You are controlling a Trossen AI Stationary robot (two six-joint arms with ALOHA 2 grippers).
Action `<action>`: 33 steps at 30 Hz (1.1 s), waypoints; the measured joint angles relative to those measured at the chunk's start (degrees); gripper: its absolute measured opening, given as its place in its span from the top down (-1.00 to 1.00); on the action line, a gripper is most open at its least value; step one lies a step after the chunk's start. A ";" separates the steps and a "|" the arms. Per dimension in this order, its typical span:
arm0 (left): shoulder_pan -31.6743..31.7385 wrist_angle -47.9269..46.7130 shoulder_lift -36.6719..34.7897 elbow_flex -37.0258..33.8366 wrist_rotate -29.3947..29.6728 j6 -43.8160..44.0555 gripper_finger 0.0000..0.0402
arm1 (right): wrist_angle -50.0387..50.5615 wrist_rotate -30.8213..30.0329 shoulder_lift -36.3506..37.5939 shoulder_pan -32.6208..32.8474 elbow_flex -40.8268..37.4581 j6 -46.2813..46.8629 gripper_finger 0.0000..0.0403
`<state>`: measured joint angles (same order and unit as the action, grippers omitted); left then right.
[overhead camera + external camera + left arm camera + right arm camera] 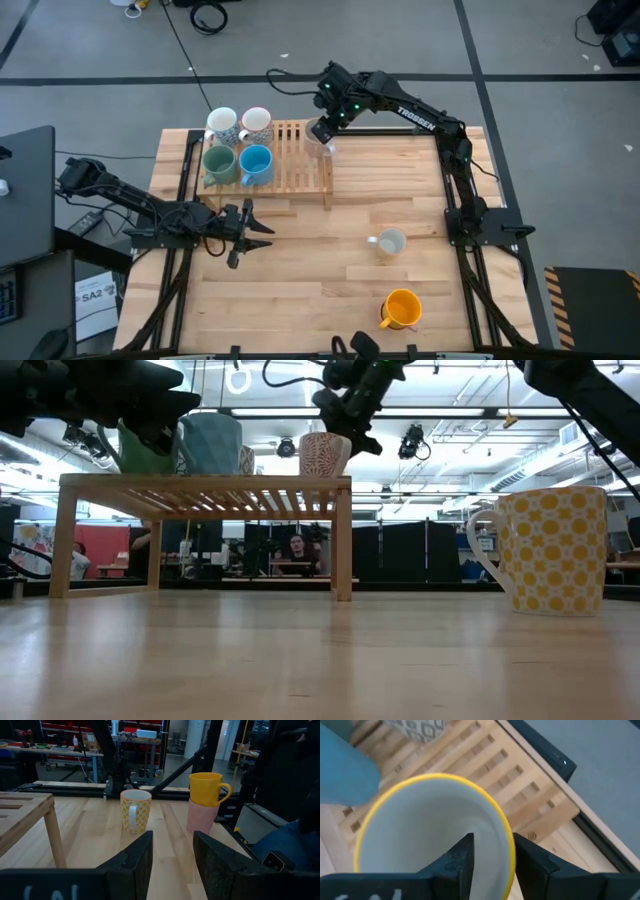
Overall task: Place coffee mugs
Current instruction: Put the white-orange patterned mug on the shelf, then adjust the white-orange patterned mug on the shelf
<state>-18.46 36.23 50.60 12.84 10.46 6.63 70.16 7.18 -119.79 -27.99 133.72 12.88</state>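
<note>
Yellow-rimmed glossy mug (432, 835) standing on slatted wooden rack (520, 790), right pincer part open around its rim; left pincer (172, 852) released.

**Hidden and cut off**

In the right wrist view, the right gripper (490, 855) covers part of the yellow-rimmed mug's (432, 827) rim, and the picture's edge cuts the mug's near side off. Beyond it, a blue mug (342, 767) is a blur, and a patterned mug (417, 729) is cropped.
</note>
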 joint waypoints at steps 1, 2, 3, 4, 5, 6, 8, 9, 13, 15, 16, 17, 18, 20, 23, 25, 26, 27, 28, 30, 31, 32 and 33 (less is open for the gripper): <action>0.00 -0.02 0.01 0.00 0.00 0.00 0.26 | -0.85 0.00 0.00 0.00 -0.01 0.00 0.33; 0.02 -0.02 0.01 0.00 0.00 0.00 0.26 | -1.69 0.00 0.00 0.00 -0.01 0.00 0.33; 0.00 -0.02 0.01 0.00 0.00 0.00 0.26 | -2.45 0.00 0.00 0.00 -0.01 0.00 0.33; 0.01 -0.02 0.01 0.00 0.00 0.00 0.26 | -3.17 0.00 0.00 -0.02 0.01 0.00 0.33; 0.00 -0.02 0.01 0.00 0.00 0.00 0.26 | -3.83 0.00 0.00 -0.02 -0.01 0.00 0.33; 0.01 -0.02 0.01 0.00 0.00 0.00 0.26 | -4.36 0.00 0.00 -0.02 0.00 0.00 0.33; 0.00 -0.03 0.01 0.00 0.00 0.00 0.26 | -5.07 0.00 0.00 -0.02 0.01 -0.02 0.33; 0.02 -0.04 0.01 0.00 0.00 0.00 0.26 | -5.30 0.00 0.00 -0.02 0.00 -0.21 0.33; 0.00 -0.04 0.01 0.00 0.00 0.00 0.26 | -5.79 0.00 0.00 -0.17 -0.01 -2.19 0.33; 0.01 -0.04 0.01 0.00 0.00 0.00 0.26 | -5.92 0.00 0.00 -0.39 0.01 -2.45 0.33; 0.02 -0.04 0.01 0.00 0.00 0.00 0.26 | -5.94 0.01 0.00 -0.58 -0.01 -2.46 0.33; 0.01 -0.04 0.01 0.00 0.00 0.00 0.26 | -5.96 0.03 0.00 -0.71 0.01 -2.48 0.33; 0.02 -0.04 0.01 0.00 0.00 0.01 0.26 | -6.00 0.11 0.00 -0.92 0.00 -2.51 0.33; 0.01 -0.04 0.01 0.00 0.00 0.02 0.26 | -6.00 0.87 0.00 -1.28 0.01 -2.52 0.33; 0.02 -0.04 0.01 0.00 0.00 0.02 0.26 | -6.00 3.15 0.00 -1.82 0.01 -2.33 0.33; 0.01 -0.04 0.01 0.00 0.00 0.02 0.26 | -6.04 5.04 0.00 -2.11 0.01 -2.08 0.33; 0.02 -0.04 0.01 0.00 0.00 0.02 0.26 | -6.06 5.93 0.00 -2.22 0.01 -2.06 0.33; 0.02 -0.04 0.01 0.00 0.00 0.02 0.26 | -6.09 6.52 0.00 -2.26 0.00 -2.05 0.33; 0.01 -0.04 0.01 0.00 0.00 0.02 0.26 | -6.09 7.03 0.00 -2.36 0.00 -2.03 0.33; 0.02 -0.04 0.01 0.00 0.00 0.02 0.26 | -6.16 7.99 0.00 -2.54 0.01 -1.97 0.33; 0.00 -0.04 0.01 0.00 0.00 0.02 0.26 | -6.22 8.48 0.00 -2.63 0.01 -1.97 0.33; 0.01 -0.04 0.01 0.00 0.00 0.02 0.26 | -6.26 8.92 0.00 -2.75 -0.01 -1.97 0.33; 0.02 -0.04 0.01 0.00 0.00 0.02 0.26 | -6.28 9.22 0.00 -2.83 0.01 -1.97 0.33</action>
<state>-18.44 36.18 50.60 12.84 10.46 6.66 63.88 16.40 -119.79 -30.82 133.73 10.92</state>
